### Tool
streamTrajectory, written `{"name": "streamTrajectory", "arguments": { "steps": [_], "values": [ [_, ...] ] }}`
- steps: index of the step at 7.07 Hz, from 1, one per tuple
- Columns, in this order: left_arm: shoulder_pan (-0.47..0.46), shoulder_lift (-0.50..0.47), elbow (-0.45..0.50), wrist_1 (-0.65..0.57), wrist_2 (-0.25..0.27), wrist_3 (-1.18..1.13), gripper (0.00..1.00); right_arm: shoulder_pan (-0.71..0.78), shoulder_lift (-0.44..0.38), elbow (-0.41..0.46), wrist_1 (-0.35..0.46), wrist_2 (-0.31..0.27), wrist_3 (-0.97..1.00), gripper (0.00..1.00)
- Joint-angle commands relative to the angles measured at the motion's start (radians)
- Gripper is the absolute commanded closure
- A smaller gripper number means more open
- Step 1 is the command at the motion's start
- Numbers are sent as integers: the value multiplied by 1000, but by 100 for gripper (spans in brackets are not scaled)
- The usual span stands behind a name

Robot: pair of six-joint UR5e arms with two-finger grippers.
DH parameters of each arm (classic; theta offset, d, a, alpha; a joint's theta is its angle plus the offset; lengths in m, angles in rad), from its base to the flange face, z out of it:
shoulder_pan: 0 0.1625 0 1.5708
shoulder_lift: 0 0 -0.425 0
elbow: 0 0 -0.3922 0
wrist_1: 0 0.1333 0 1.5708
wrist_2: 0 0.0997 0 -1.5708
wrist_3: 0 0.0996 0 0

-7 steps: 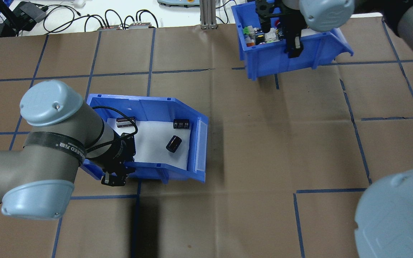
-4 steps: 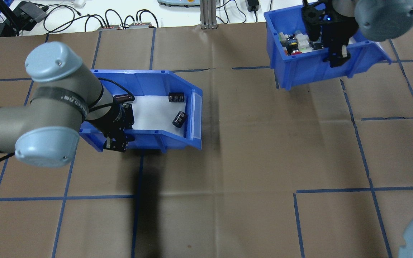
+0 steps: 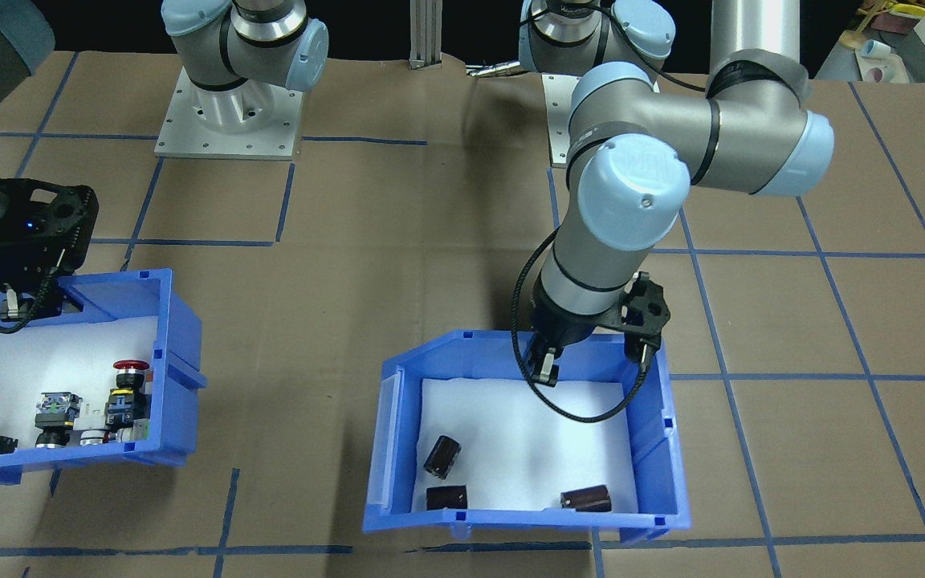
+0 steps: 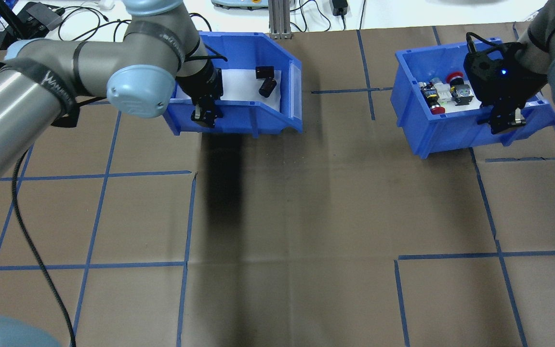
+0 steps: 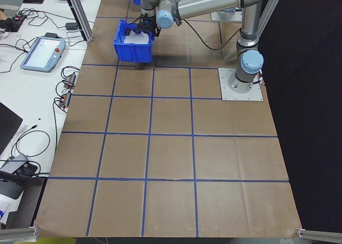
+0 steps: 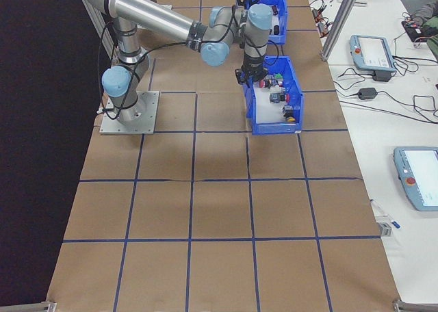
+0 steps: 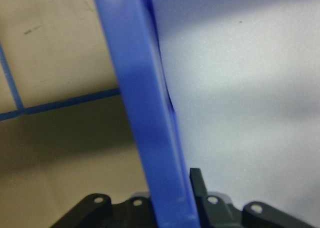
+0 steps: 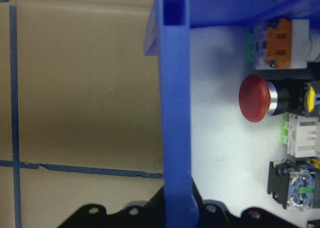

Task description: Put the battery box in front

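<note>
While the battery box [image 4: 239, 120] is carried in the air over the far edge of the brown paper-covered table [image 4: 306, 217], near the metal post [image 4: 279, 19], my left gripper [image 4: 204, 113] is clamped on its near side wall, one finger inside on the white foam and one outside. Three dark cells [image 3: 442, 456] lie on that foam, toward the wall opposite my grip. Well off to the right of the battery box, my right gripper [image 4: 505, 121] pinches the near wall of the switch bin [image 4: 443, 132] in the same way.
</note>
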Motion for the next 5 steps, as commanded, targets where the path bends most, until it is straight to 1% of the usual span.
{"name": "streamTrajectory", "arguments": {
  "steps": [1,2,3,4,5],
  "values": [
    [-83,-166,190,0,-11,-164,100,-20,-63,125,-95,1,-26,96],
    [-107,-196,209,4,-11,-166,100,-20,-74,138,-95,-2,-28,96],
    [-114,-198,199,4,-45,-166,100,-22,-74,143,-88,-6,-34,96],
    [-114,-199,191,4,-74,-162,100,-22,-89,167,-81,-8,-34,96],
    [-114,-202,179,4,-76,-157,100,-20,-136,222,-89,-14,-34,96]
  ]
}}
